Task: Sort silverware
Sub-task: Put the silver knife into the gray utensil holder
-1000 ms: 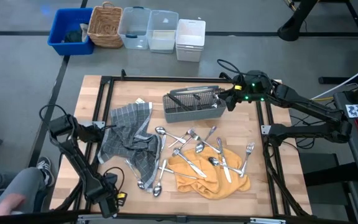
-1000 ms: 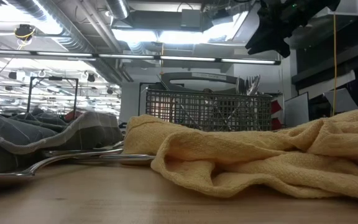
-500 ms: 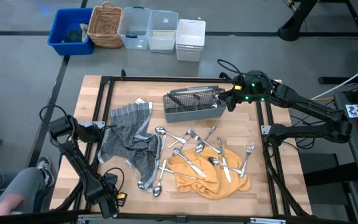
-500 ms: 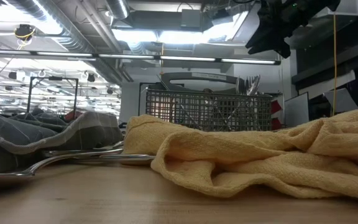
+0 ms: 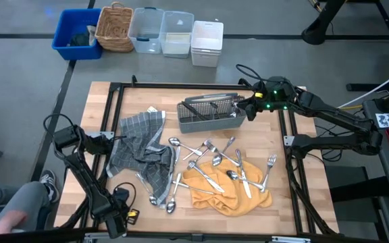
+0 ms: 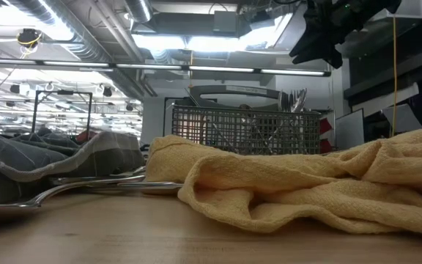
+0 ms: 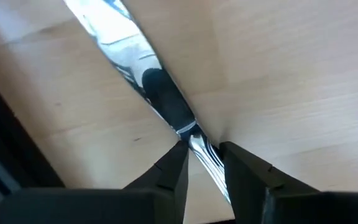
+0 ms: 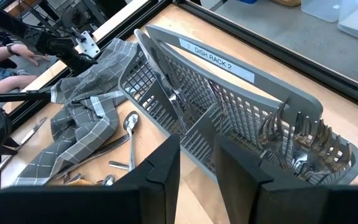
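The left gripper [image 7: 202, 165] is closing around a knife [image 7: 143, 81] (stiff, slippery), best taken mid-handle

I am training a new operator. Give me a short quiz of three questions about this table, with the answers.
1. True or false: the yellow towel lies inside the caddy.
2. Which gripper hangs by the caddy's end? A left, B right.
3. In the right wrist view, what stands in the caddy's end compartment?
Key: 1 false, it lies on the table; 2 B, the right gripper, open; 3 forks.
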`<state>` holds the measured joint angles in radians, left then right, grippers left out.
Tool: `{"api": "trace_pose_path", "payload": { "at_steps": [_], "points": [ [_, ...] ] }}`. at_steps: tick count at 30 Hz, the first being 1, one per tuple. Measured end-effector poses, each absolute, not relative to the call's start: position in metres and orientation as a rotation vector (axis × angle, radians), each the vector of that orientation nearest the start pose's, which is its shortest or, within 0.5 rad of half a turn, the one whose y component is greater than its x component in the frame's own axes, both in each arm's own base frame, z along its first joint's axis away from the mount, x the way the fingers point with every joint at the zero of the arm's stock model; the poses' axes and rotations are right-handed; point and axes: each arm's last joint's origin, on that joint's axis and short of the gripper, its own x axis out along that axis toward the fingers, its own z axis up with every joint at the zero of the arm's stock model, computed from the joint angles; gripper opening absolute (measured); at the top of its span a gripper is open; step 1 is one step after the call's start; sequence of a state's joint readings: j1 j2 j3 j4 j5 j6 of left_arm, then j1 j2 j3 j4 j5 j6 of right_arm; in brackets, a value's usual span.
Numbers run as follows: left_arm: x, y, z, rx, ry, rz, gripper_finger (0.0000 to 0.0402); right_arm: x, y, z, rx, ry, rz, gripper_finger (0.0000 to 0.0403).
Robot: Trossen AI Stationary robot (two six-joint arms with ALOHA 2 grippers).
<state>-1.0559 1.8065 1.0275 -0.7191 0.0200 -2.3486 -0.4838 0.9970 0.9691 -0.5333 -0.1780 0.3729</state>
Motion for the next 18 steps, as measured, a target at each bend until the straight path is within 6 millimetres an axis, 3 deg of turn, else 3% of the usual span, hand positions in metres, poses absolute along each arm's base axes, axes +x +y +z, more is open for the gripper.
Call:
{"api": "trace_pose_path", "payload": {
  "at_steps": [18],
  "points": [
    [0.1572,-0.261,0.134,-1.068,1.232,0.935,0.0035,0.1836,-0.0907,0.3272,0.544,0.474,-0.396,0.0101]
  ]
}}
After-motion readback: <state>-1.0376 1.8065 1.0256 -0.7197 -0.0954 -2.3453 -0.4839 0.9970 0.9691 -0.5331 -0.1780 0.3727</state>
